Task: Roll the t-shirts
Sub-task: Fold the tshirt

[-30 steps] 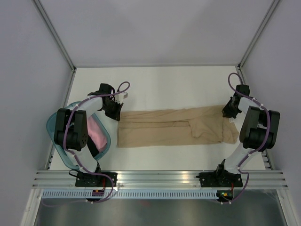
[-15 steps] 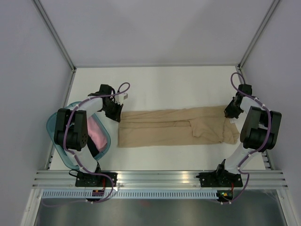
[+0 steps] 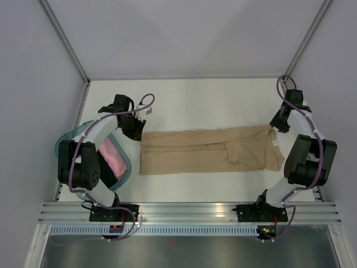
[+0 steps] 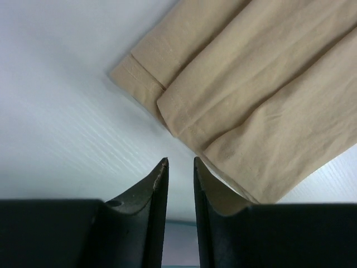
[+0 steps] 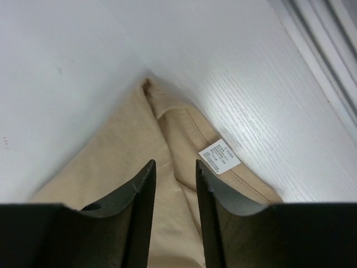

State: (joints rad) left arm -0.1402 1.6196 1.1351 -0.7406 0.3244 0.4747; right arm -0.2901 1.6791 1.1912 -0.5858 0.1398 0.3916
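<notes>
Tan t-shirt [image 3: 206, 151] lies folded into 1 long flat strip on the white table [image 3: 195, 100], laid out for rolling from an end. Left gripper [image 4: 179, 162]: jaws slightly apart, empty; the stacked, hemmed edges sit just ahead-right. Right gripper [image 5: 174, 163]: jaws apart, empty, over the collar end; neck label [image 5: 219, 156] just right. The cloth is soft, matte and lightly creased.

Both jaws now apart; clear of t-shirt [image 3: 209, 149]
</notes>
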